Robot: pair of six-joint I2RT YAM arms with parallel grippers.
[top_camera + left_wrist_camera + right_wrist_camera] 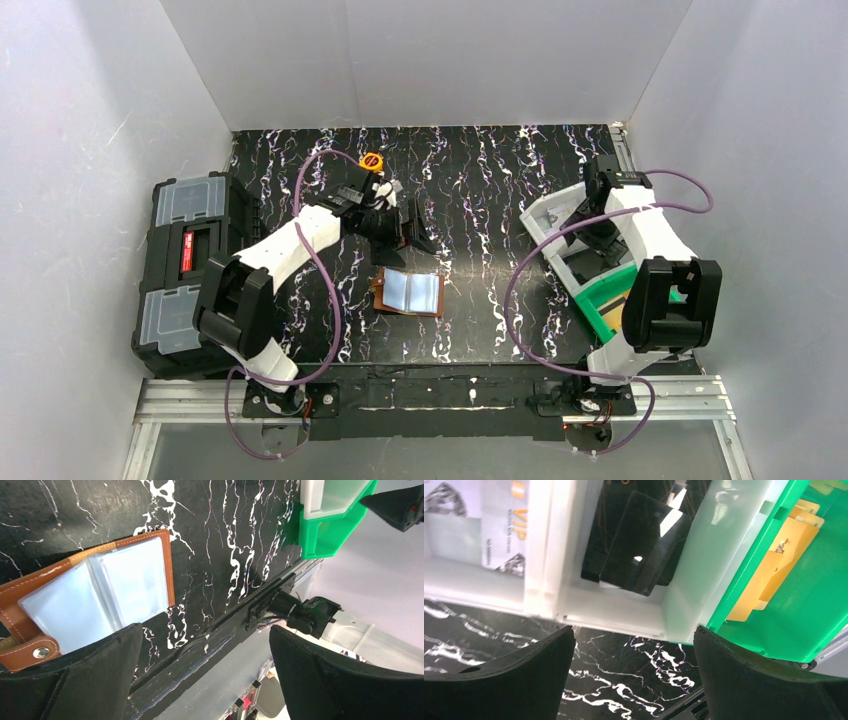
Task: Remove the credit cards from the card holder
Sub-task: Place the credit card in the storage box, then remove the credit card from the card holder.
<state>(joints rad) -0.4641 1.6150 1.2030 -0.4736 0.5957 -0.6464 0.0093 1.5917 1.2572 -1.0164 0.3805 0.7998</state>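
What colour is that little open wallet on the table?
The small leather card holder is orange-brown with blue-grey clear pockets; clearest in the left wrist view.

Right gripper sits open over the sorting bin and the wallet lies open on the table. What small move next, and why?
Probably raise the right gripper straight up, clear of the white compartment. Its jaws stand open with nothing between them, and black cards lie in that compartment below, so nothing is held. The card holder shows pale, empty-looking pockets, though I can't be certain.
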